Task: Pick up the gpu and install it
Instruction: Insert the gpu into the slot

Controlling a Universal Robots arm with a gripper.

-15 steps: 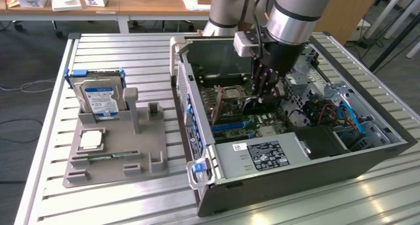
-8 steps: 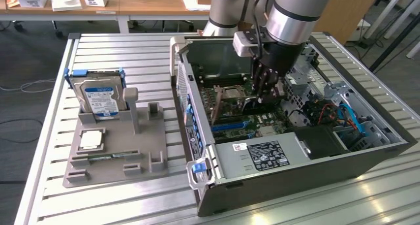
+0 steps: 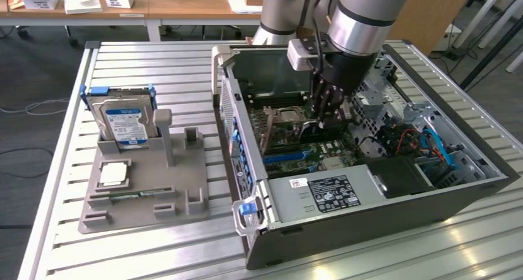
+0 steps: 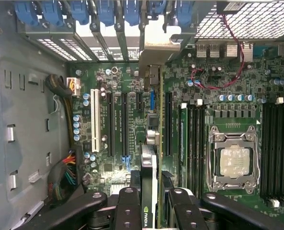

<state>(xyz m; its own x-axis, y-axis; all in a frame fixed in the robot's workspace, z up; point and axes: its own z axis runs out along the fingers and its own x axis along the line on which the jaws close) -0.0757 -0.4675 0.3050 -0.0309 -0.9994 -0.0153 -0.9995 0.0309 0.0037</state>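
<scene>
The pick-up part looks done: my end effector (image 4: pixel 153 207) is closed on the gpu (image 4: pixel 150 158), one finger (image 4: pixel 127 208) pressed to each side of the card, which stands on edge between them. In the exterior view my end effector (image 3: pixel 329 105) reaches down inside the open computer case (image 3: pixel 368 219) on the desk (image 3: pixel 343 264), well apart from the grey holder (image 3: pixel 139 197) with the hard drive (image 3: pixel 122 121).

The install part is under way, I judge, not finished. The card runs straight out from my grip over the motherboard (image 4: pixel 115 84), parallel to the long expansion slots (image 4: pixel 123 124) and just beside them, and its metal end (image 4: pixel 156 48) is near the rear openings of the case. I cannot tell whether its lower edge has entered a slot or only hangs above one. I have not let go.
</scene>
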